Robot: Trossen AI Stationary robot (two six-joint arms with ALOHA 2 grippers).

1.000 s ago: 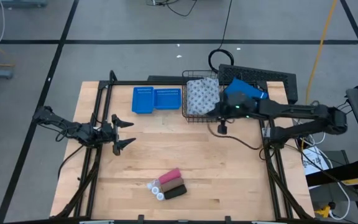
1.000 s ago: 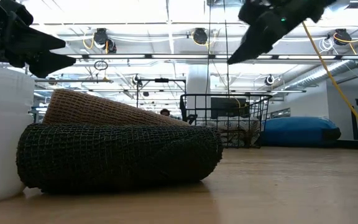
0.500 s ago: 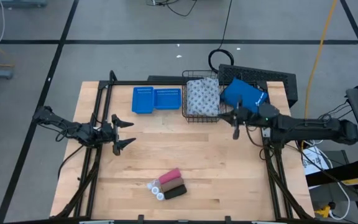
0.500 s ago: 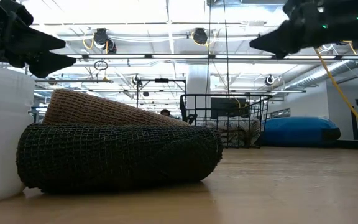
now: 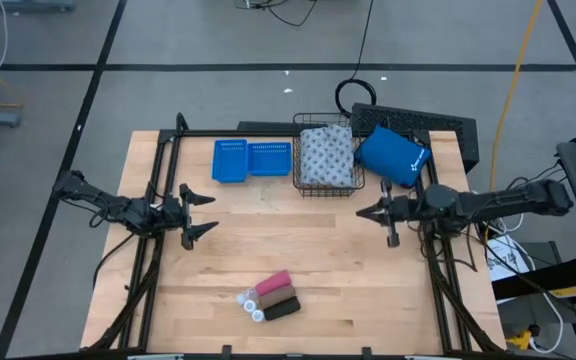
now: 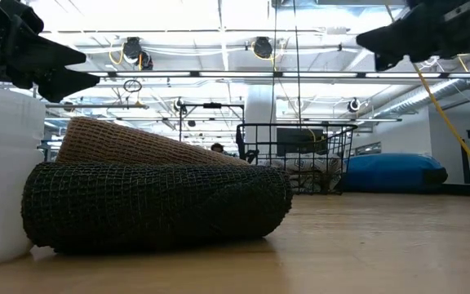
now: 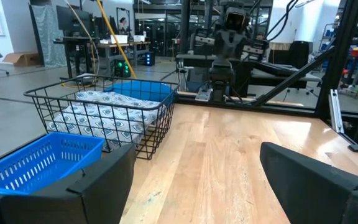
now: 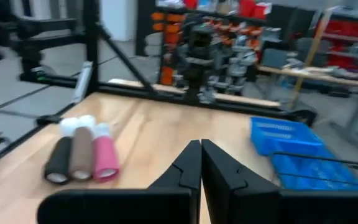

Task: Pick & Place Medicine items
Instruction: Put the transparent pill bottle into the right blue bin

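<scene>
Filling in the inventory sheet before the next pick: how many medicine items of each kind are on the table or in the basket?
White round bottles: 3
Pink block: 1
Dark block: 1
Tan block between those two: 1
Grey-white patterned pack in the wire basket: 1
Total: 7

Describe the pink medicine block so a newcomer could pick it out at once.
Start at the wooden table and go to its near edge, where a small cluster lies. The pink block is the oblong on the cluster's far side, against the tan block, a white bottle at its end. Only it is pink.
</scene>
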